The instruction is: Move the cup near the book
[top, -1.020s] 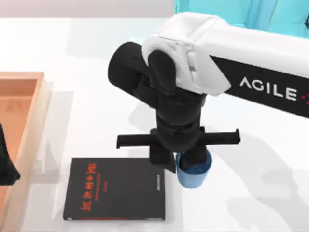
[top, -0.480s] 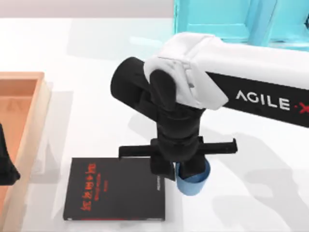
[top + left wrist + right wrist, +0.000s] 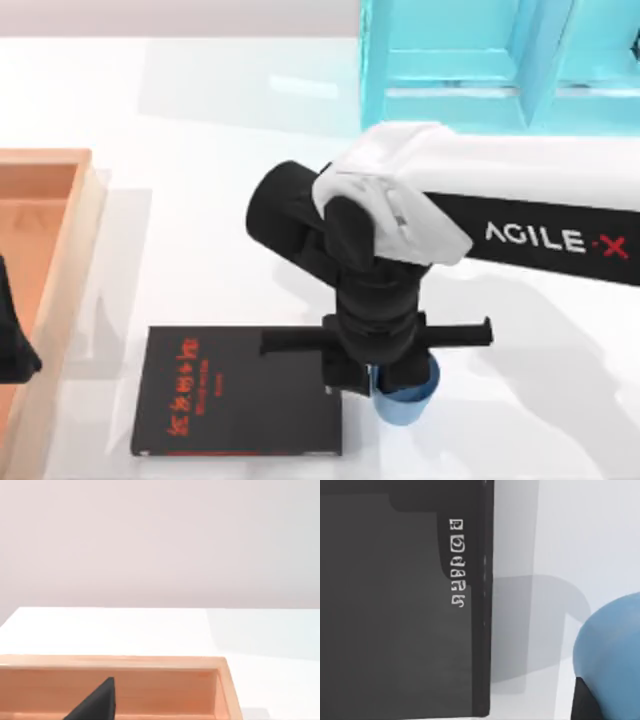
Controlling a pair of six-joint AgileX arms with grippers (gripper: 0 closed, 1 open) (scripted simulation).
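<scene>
My right gripper (image 3: 385, 385) was pinching the cup (image 3: 410, 402), one finger inside it and one outside. The cup was just beside the book (image 3: 240, 395), at its right edge, with a small gap between them. I think the carrying was nearly done, and what was left was to let go and lift away. Since a second before, my arm had brought the cup lower in the top view. My left gripper (image 3: 15, 350) rested by the tray (image 3: 55, 200); I could not tell its fingers.
</scene>
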